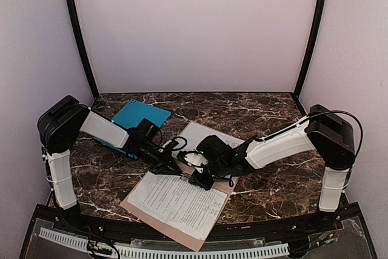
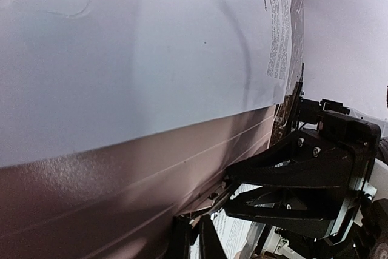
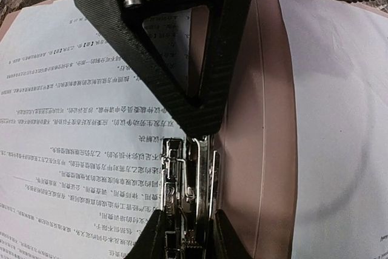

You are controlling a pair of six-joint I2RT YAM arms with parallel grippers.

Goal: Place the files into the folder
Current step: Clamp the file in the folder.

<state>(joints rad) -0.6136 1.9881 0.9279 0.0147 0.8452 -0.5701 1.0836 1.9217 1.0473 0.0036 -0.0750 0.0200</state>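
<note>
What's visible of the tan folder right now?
The tan folder is flat pinkish-brown card, lying open and angled at the table's near edge. A printed sheet covers one half; a second sheet overlaps the other. A metal clip runs beside the fold, the right gripper straddling it, the left gripper touching its far end.

On my dark marble table [image 1: 267, 110] I see a teal blue folder [image 1: 136, 121] lying flat at the far left, with pale walls [image 1: 194, 28] around, two black posts [image 1: 77, 34] in the corners, and a white slotted strip [image 1: 182, 252] along the near edge
</note>
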